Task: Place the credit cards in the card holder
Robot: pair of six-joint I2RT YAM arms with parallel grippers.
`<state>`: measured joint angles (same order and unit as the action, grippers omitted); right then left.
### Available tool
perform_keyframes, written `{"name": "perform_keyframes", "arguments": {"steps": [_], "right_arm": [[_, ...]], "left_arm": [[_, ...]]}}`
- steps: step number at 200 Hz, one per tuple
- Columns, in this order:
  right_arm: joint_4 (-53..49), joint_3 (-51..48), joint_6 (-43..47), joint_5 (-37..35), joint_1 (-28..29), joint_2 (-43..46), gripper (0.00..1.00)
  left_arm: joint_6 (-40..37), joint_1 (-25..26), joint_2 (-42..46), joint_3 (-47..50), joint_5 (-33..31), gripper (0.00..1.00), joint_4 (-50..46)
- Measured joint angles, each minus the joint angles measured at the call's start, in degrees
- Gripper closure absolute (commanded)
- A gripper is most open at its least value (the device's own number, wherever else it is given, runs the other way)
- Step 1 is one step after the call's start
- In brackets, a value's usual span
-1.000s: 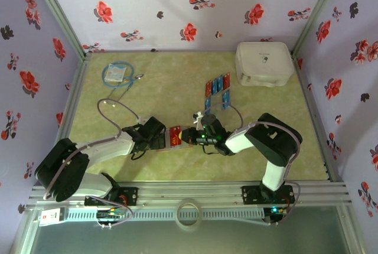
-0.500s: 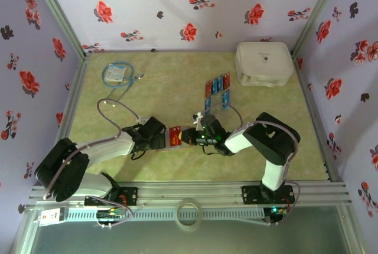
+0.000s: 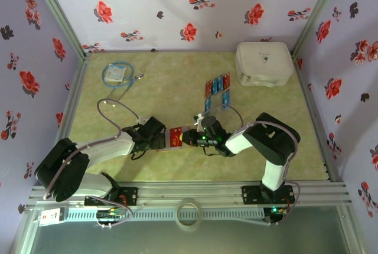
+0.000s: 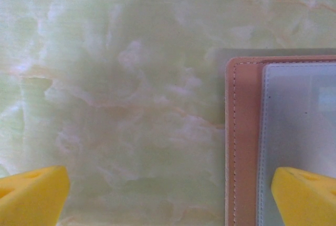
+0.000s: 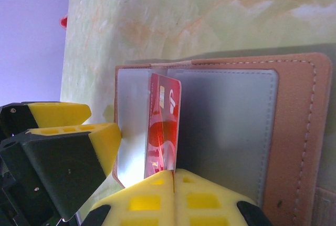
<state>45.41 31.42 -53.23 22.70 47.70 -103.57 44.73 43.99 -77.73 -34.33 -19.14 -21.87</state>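
On the pale green marbled table [image 3: 177, 77], the right gripper [image 5: 173, 176], jaws clamped on a red credit card [image 5: 164, 126], has nudged slightly rightward (barely, seen from above), seemingly easing it into the open card holder [image 5: 294, 131], whose edge the left gripper [image 4: 168, 194] straddles, jaws wide.

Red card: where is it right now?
Right wrist view: the red plastic card stands pinched in the right hand, over the open brown card holder's clear pockets.
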Motion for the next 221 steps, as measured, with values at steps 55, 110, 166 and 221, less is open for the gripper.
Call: {"name": "perform_keyframes", "arguments": {"steps": [55,110,166,221], "right_arm": [[-0.2,0.0,0.0,0.0,0.0,-0.1,1.00],[-0.2,0.3,0.0,0.1,0.0,-0.6,1.00],[-0.4,1.1,0.0,0.6,0.0,-1.2,1.00],[-0.6,1.7,0.0,1.1,0.0,-1.8,1.00]], "left_arm": [[0.0,0.0,0.0,0.0,0.0,0.00,0.0],[0.0,0.0,0.0,0.0,0.0,0.00,0.0],[0.1,0.0,0.0,0.0,0.0,0.00,0.0],[0.2,0.0,0.0,0.0,0.0,0.00,0.0]]}}
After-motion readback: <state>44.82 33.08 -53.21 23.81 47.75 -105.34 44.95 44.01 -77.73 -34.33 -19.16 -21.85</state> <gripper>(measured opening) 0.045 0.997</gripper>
